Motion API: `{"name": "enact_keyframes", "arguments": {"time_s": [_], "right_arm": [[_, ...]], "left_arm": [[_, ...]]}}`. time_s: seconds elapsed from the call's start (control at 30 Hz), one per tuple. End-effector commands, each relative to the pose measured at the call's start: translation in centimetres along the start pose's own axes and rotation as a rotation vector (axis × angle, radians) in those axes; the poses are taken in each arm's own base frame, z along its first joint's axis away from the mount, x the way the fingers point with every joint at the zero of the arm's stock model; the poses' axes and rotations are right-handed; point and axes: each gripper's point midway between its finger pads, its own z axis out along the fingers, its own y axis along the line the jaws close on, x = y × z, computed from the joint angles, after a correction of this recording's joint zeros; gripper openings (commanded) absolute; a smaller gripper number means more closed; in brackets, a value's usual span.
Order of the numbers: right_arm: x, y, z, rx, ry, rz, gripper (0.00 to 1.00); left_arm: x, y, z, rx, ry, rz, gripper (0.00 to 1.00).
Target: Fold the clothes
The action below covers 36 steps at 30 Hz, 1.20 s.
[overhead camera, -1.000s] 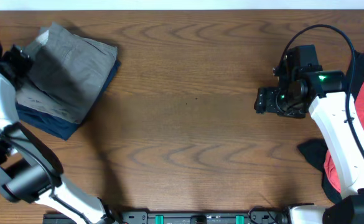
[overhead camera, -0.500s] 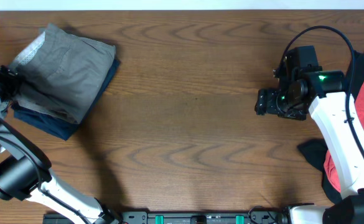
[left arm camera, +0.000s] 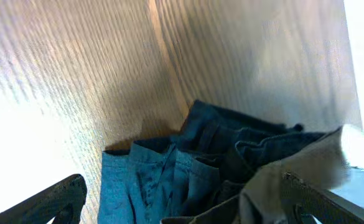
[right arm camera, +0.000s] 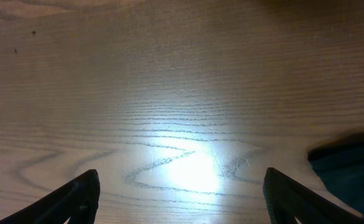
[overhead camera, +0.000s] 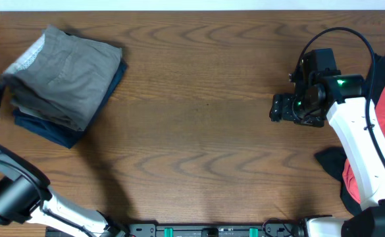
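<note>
**Arm hardware, both sides**

We log the right arm [overhead camera: 357,138]: glossy white casing, black wrist block, a green light [overhead camera: 341,83] on it, a thin black cable [overhead camera: 340,28] looping on the far side. The left arm [overhead camera: 11,194] has white casing and a dark grey joint. The right gripper [right arm camera: 180,205] has matte black, wedge-shaped fingers [right arm camera: 76,200].

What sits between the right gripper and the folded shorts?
Nothing: in the overhead view only bare wooden table separates the right gripper from the grey shorts.
</note>
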Motion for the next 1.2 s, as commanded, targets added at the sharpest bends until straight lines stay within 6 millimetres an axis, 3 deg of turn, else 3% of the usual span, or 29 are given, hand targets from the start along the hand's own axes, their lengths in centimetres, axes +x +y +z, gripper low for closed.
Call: {"name": "enact_keyframes", "arguments": {"time_s": [0.0,0.2,0.4,0.57,0.7,0.93,1.03,1.17], "right_arm": [[-0.1,-0.2,-0.1,0.01,-0.003,-0.003,0.82],[-0.1,-0.3,-0.1,0.01,-0.003,-0.002,0.82],[-0.7,-0.1,-0.1,0.003,-0.028,-0.004,0.85],[-1.7,0.4,-0.1,-0.022,-0.065,0.003,0.97],[-2.8,0.9,-0.2,-0.041,-0.111,-0.004,0.99],[-6.2,1.8,-0.8,-0.076,-0.248,-0.022,0.99],[-7.2,2.0,-0.7,-0.082,-0.283,-0.038,0.99],[-6.5,1.6,0.0,-0.064,-0.239,-0.038,0.99]], "left_arm": [[-0.6,-2.4,-2.8,0.098,-0.024,0.001,0.98],[-0.5,-8.0,-6.4,0.357,-0.008,0.063,0.98],[2.9,-13.3,-9.8,0.475,0.025,0.206,0.99],[9.3,-18.4,-10.8,0.534,0.095,0.394,0.99],[16.8,-21.5,-10.3,0.506,0.176,0.581,0.98],[29.1,-23.2,-10.7,0.403,0.248,0.976,0.98],[32.4,-21.6,-10.9,0.302,0.28,1.087,0.98],[35.7,-16.9,-12.0,0.122,0.409,1.189,0.98]]}}
